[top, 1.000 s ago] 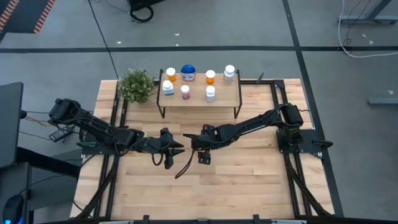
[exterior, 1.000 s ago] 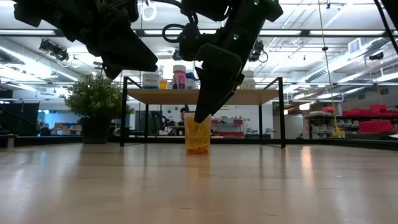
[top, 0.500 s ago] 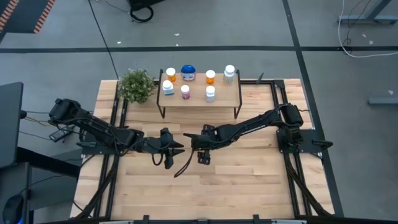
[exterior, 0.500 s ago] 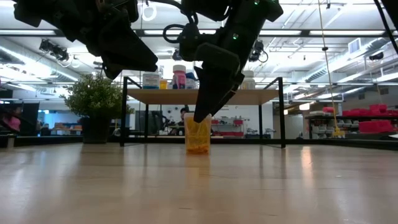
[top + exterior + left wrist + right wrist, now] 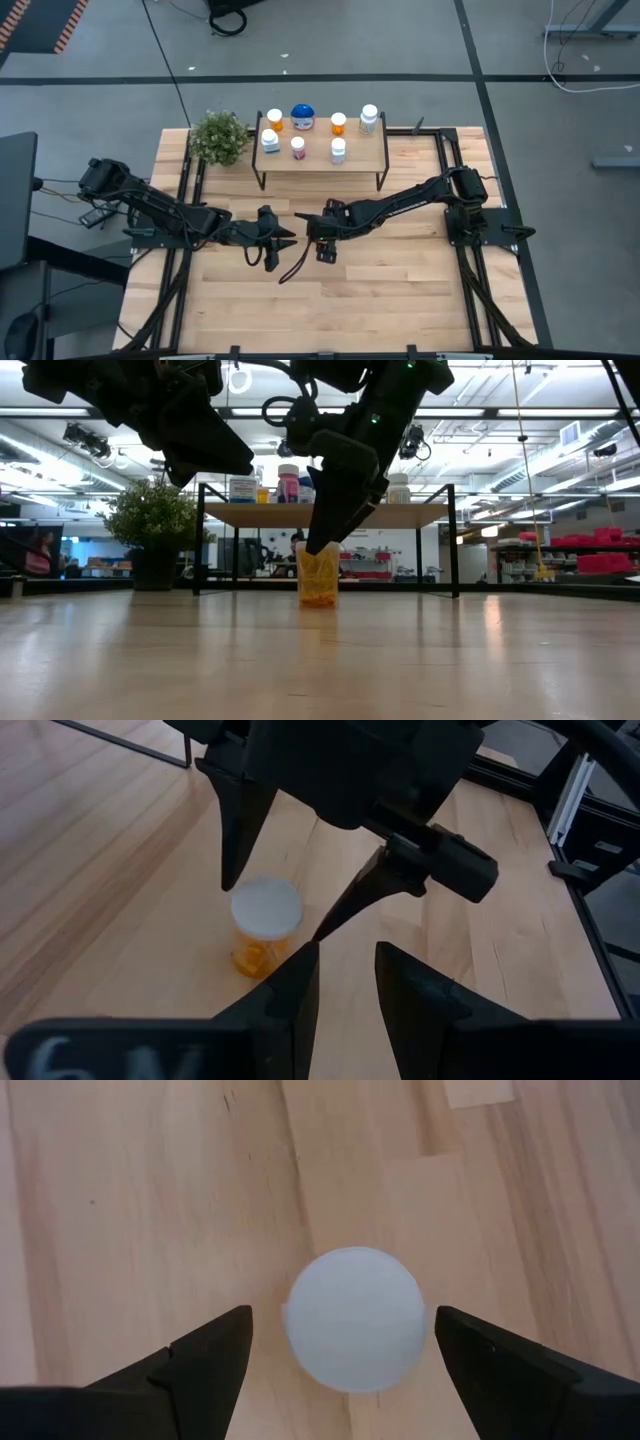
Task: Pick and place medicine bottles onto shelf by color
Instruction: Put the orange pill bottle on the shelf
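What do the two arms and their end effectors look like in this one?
Both arms are dark, jointed and slim. The left end effector has two flat, black, tapering fingers; white characters show on the body beneath them. The right end effector has matching black wedge-shaped fingers. A loose black cable loops below the right arm's wrist.
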### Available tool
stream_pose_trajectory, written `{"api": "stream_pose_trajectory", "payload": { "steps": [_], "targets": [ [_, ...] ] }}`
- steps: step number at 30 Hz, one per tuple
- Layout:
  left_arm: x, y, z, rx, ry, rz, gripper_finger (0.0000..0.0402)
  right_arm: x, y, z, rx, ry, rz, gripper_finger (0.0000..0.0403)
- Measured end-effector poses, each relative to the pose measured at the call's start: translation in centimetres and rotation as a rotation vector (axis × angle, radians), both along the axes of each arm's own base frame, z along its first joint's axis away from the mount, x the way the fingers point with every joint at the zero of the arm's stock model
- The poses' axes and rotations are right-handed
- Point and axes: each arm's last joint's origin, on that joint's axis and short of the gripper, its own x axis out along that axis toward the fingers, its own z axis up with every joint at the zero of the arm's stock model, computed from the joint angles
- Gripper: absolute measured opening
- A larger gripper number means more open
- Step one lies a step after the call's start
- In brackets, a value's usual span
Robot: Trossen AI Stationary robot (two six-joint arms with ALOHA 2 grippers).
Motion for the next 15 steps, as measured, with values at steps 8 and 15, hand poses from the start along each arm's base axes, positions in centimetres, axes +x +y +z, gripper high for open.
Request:
{"api": "stream_pose_trajectory", "payload": {
  "steps": [8, 15],
  "targets": [
    [0.00, 0.01, 0.00, 0.000, 0.000, 0.000, 0.0107, 0.00, 0.00, 0.01, 0.001, -0.001, -0.004, 0.0323],
    [0.00, 0.01, 0.00, 0.000, 0.000, 0.000, 0.0107, 0.00, 0.00, 0.01, 0.002, -0.001, -0.005, 0.0314]
  ]
}}
